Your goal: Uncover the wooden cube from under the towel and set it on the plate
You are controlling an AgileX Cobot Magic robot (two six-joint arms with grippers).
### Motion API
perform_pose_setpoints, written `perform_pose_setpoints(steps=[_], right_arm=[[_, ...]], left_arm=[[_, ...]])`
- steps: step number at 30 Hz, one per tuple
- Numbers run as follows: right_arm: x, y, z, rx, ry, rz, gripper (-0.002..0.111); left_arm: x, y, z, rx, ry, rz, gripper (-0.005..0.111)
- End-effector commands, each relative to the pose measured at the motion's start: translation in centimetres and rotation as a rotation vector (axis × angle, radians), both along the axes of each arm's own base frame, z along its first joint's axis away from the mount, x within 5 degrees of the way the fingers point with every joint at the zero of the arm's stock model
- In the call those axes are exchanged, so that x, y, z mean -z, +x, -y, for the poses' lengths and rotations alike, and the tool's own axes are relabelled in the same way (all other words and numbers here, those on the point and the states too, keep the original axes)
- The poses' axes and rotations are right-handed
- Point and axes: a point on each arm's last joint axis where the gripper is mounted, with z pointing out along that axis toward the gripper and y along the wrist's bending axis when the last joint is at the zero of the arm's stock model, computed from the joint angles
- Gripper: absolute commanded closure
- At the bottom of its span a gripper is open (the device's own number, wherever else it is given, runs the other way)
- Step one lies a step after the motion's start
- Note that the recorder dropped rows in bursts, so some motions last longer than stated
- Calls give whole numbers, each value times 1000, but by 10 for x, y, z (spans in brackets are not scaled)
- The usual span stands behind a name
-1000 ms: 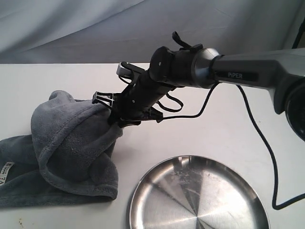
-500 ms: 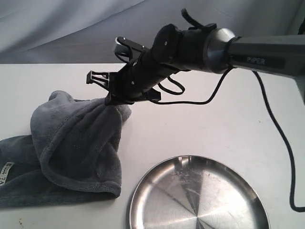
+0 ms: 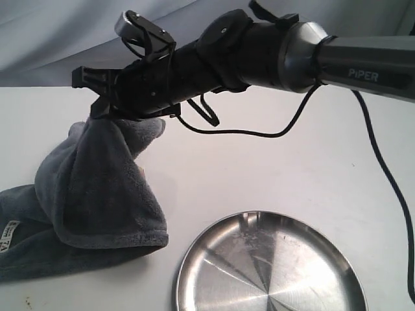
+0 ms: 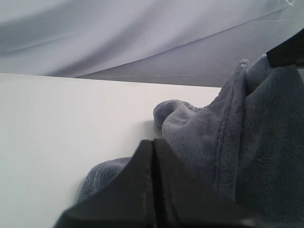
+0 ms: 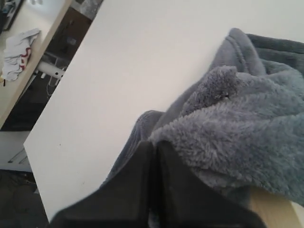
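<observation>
The right gripper [image 3: 107,116] reaches right across the table [image 3: 292,168] from the right side, and it has the towel [image 3: 97,194]. Its jaws are clamped on a bunch of plush grey-blue cloth and hold that corner up off the surface. The rest of the towel hangs down in a thick fold and pools on the table at the left, where a small white tag [image 3: 8,234] shows at the edge. From the right wrist camera the two dark fingers [image 5: 137,190] look pressed tight, with fluffy pile spilling out just past their tips. Look there: under the raised edge of the cloth a pale tan surface shows, and that appears to be the wooden cube [image 5: 273,211]. The towel overhangs most of it, so only a strip of it is uncovered. From the exterior camera the hanging fold blocks it, and I can't pick it out there. The plate [image 3: 269,265] sits at the near edge of the table, right of the towel and apart from it, shiny and scuffed. A black cable [image 3: 259,135] loops below the arm. The left gripper [image 4: 153,145] appears only in its own wrist camera. Its fingers [image 4: 133,190] are closed flat against each other with nothing between them, raised over the table and just beside the towel.
</observation>
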Motion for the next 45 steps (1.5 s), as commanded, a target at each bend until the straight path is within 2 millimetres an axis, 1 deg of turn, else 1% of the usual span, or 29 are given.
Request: perform_pose_setpoints(steps=[1,5,14,24,27,28,31,33,37,39,40,41,45], right_arm=[[-12,-13,-16,-54,31,131,108],[-13,-22,-26,-97,17,209,108],[-13,-44,-45,-223,-7,311,108],[-6,-73,-62,-414,-19,359,108],[7,-75,-67,-438,-47,358,108],[8,-75,-67,-437,-51,360,108],[27,-72,-69,-435,-88,319,108],[35,-71,-70,-398,-86,236,103],[38,-74,-70,-418,-93,200,66],[39,-77,-69,-450,-98,186,52],[39,-79,-69,-467,-97,176,46],[38,-79,-69,-471,-96,175,43],[21,-80,-66,-467,-87,219,29]], left_arm=[[1,0,0,4,-14,8,107],[1,0,0,4,-14,8,107],[1,0,0,4,-14,8,107],[1,0,0,4,-14,8,107],[1,0,0,4,-14,8,107],[1,0,0,4,-14,8,107],[1,0,0,4,-14,8,107],[1,0,0,4,-14,8,107],[1,0,0,4,-14,8,107],[1,0,0,4,-14,8,107],[1,0,0,4,-14,8,107],[1,0,0,4,-14,8,107],[1,0,0,4,-14,8,107]])
